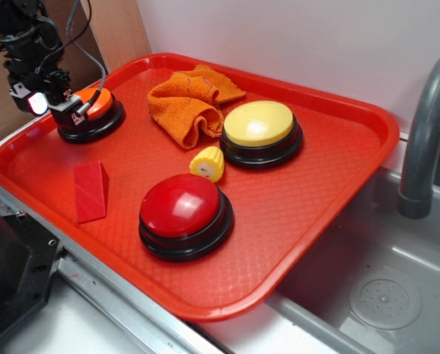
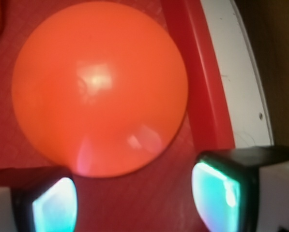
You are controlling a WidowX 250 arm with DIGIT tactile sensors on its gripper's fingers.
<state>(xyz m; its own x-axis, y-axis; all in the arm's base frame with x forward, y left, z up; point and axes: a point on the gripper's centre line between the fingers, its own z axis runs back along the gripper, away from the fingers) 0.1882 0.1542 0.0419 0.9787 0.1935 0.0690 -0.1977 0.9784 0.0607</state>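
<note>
Hovering gripper: it hung at the far left of the tray, low over the left edge of the orange button; I could not tell if it touched the dome.
Fingers: they were spread apart and released, with nothing grasped; in the wrist view the orange dome and the tray floor showed in the gap.
Orange button: it sat on a black base in the back left corner of the tray, close beside the rim.
Red wedge: it lay flat in front of the orange button, apart from it.
Orange cloth: it lay crumpled at the back, between the orange button and the yellow button.
Red button: it stood toward the front, near the middle.
Yellow toy piece: it lay small between the red button and the yellow button, just beside the cloth.
Yellow button: it stood right of the cloth, on a black base.
Sink: it was grey, and the right part of the tray reached over it.
Faucet: it rose grey at the far right.
</note>
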